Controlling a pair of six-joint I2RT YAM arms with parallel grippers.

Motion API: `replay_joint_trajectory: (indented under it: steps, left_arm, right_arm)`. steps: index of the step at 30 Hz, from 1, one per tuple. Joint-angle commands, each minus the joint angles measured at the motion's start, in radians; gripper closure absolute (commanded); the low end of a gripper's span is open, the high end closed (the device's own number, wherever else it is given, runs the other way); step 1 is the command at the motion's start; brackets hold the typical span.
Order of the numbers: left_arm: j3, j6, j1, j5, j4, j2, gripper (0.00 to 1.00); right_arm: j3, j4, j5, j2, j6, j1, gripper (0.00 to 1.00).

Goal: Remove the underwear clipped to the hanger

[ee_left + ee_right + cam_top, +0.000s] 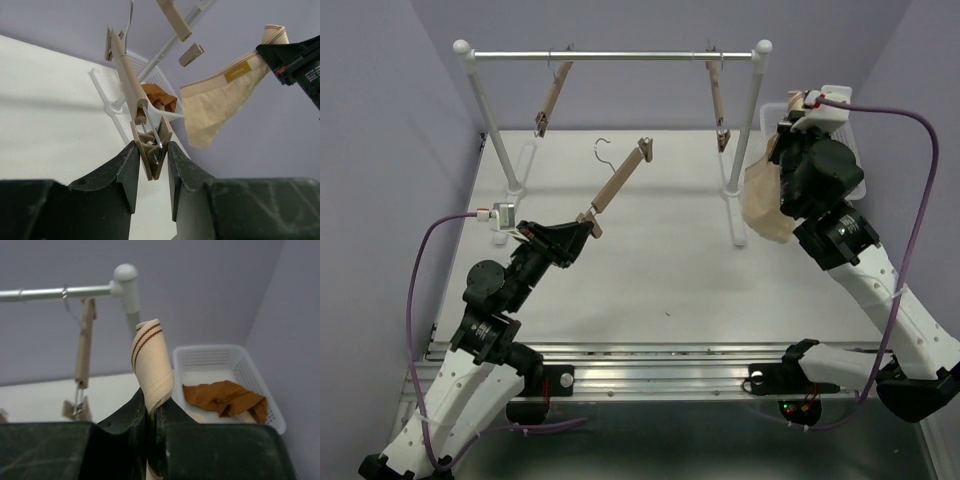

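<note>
My right gripper (788,125) (154,407) is shut on the waistband of the pale beige underwear (765,200) (150,360). It holds the cloth in the air beside the rack's right post, and the cloth hangs free; it also shows in the left wrist view (215,107). The rust-orange underwear (225,397) (159,97) lies in the white basket (210,349). My left gripper (582,228) (152,160) is shut on the end clip of a bare wooden hanger (618,182) (127,70), which it holds tilted above the table.
A clothes rail (620,57) on two white posts spans the back. Two more bare wooden hangers (552,100) (718,100) hang from it. The basket (858,160) sits at the back right, behind my right arm. Purple walls close in at the back and on both sides.
</note>
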Motion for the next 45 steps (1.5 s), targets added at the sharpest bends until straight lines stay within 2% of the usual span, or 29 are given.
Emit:
replay_joint_trajectory:
  steps: [1, 2, 10, 17, 22, 23, 24, 27, 28, 38, 45]
  left_arm:
    - [0.055, 0.067, 0.004, -0.003, 0.092, -0.003, 1.00]
    - [0.055, 0.075, 0.002, -0.006, 0.110, -0.005, 1.00]
    - [0.128, 0.162, 0.004, -0.026, 0.135, 0.054, 1.00]
    - [0.170, 0.208, 0.001, -0.041, 0.150, 0.107, 1.00]
    - [0.201, 0.233, -0.001, -0.049, 0.153, 0.116, 1.00]
    - [0.205, 0.239, -0.001, -0.047, 0.156, 0.126, 1.00]
    - [0.216, 0.242, -0.001, -0.052, 0.158, 0.133, 1.00]
    - [0.244, 0.261, -0.004, -0.052, 0.174, 0.159, 1.00]
    - [0.254, 0.268, -0.004, -0.052, 0.187, 0.172, 1.00]
    - [0.359, 0.355, -0.034, -0.144, 0.256, 0.299, 1.00]
    - [0.414, 0.527, -0.166, -0.326, 0.351, 0.370, 1.00]
  right_arm:
    - [0.120, 0.035, -0.009, 0.080, -0.123, -0.137, 0.99]
    - [0.126, 0.035, -0.058, 0.097, -0.120, -0.210, 0.99]
    - [0.276, 0.037, -0.365, 0.326, -0.063, -0.546, 0.99]
    - [0.564, 0.046, -0.428, 0.614, -0.066, -0.655, 0.99]
    - [0.672, 0.046, -0.442, 0.806, -0.035, -0.703, 0.98]
    - [0.674, 0.045, -0.428, 0.823, -0.031, -0.703, 0.94]
    - [0.660, 0.046, -0.420, 0.835, -0.012, -0.703, 0.74]
    - [0.608, 0.040, -0.410, 0.844, 0.024, -0.712, 0.24]
    - [0.571, 0.034, -0.413, 0.832, 0.046, -0.712, 0.00]
    - [0.376, 0.041, -0.485, 0.662, 0.142, -0.712, 0.00]
    - [0.276, 0.086, -0.543, 0.571, 0.146, -0.712, 0.00]
